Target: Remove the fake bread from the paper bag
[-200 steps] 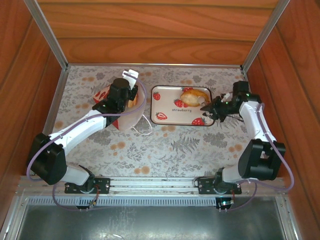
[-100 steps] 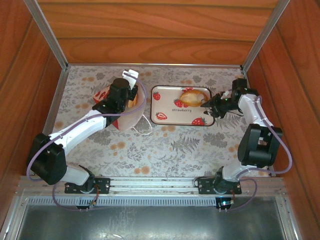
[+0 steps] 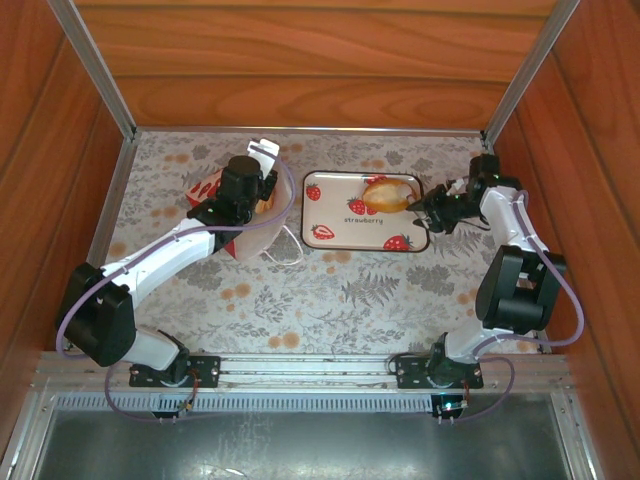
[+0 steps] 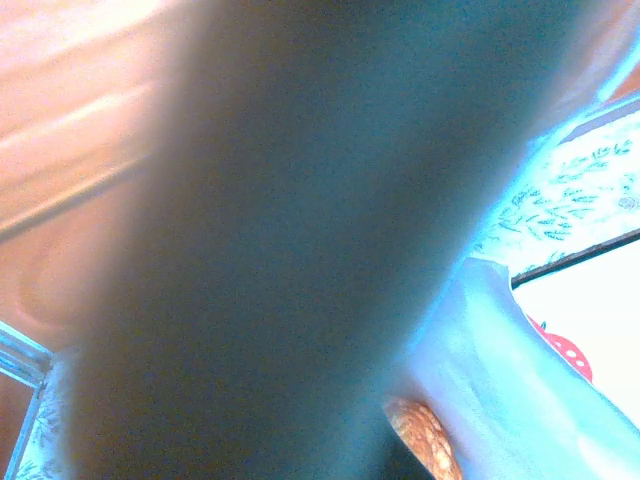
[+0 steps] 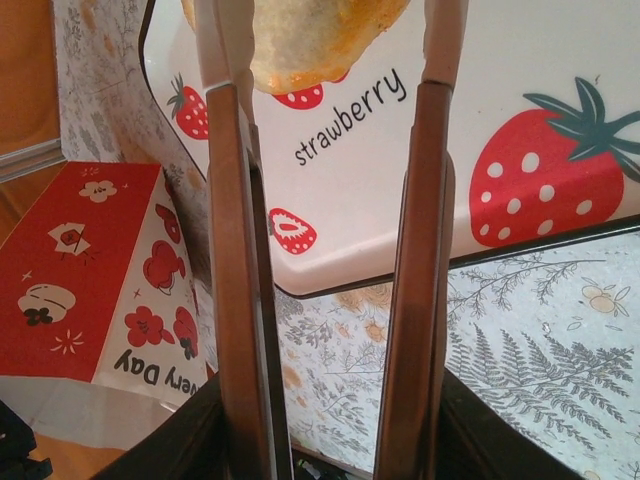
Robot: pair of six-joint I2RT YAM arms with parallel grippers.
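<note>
Since a second ago the right gripper (image 3: 428, 207) has been shifting slightly to the right by the tray's right edge, and its jaws have been parting. They are now standing a modest way apart and are gripping nothing.

One piece of bread (image 3: 385, 192) is lying on the tray, in its far right part. In the right wrist view this piece (image 5: 310, 40) is sitting at the tips of the right gripper (image 5: 328, 30), between the two fingers (image 5: 235, 250). It is close to them but looks released rather than pinched. So, as I am judging it, one piece is out and delivered.

The paper bag (image 3: 205, 190) is standing to the left of the tray, near it. The left gripper (image 3: 248, 195) is up at the bag's rim. Its jaws are shut, but the blurred left wrist view is not showing what, if anything, they are pinching.

More bread (image 4: 425, 450) is showing inside the bag (image 4: 500, 380), so most of the job is probably still waiting. How many pieces are remaining I cannot tell.
</note>
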